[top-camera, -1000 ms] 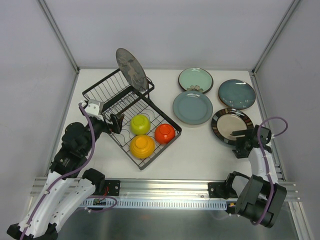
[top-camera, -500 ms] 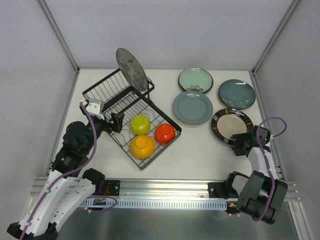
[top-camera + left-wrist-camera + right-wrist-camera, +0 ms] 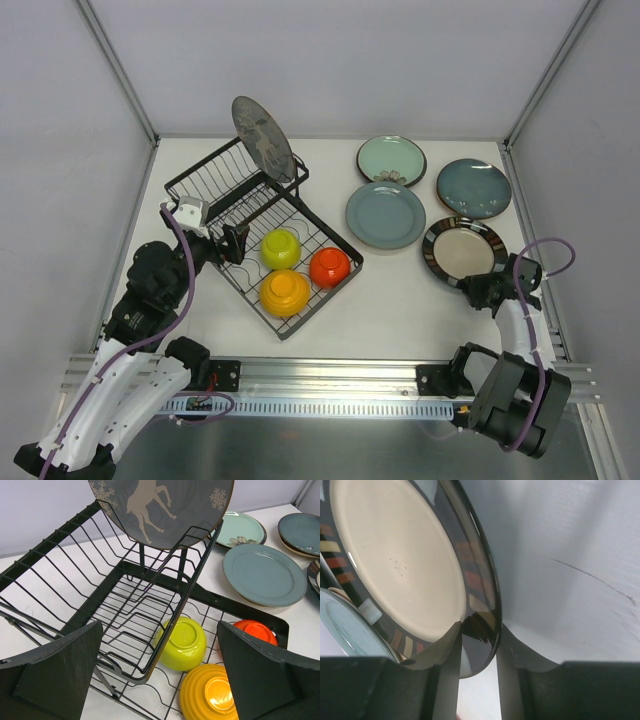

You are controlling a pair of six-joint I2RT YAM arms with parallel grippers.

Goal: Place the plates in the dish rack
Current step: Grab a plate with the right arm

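Right end effector closed on striped plate; rack holds bowls.

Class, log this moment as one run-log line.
left gripper: open, beside dish rack | right gripper: pinching striped-rim plate edge | racked: deer plate

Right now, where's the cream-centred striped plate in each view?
Top external: cream-centred plate, right side, nearest of the flat plates.
Left wrist: sliver at the right edge.
Right wrist: fills upper left, rim in the right claw.
Shared landmark: grey-blue plate beside it.
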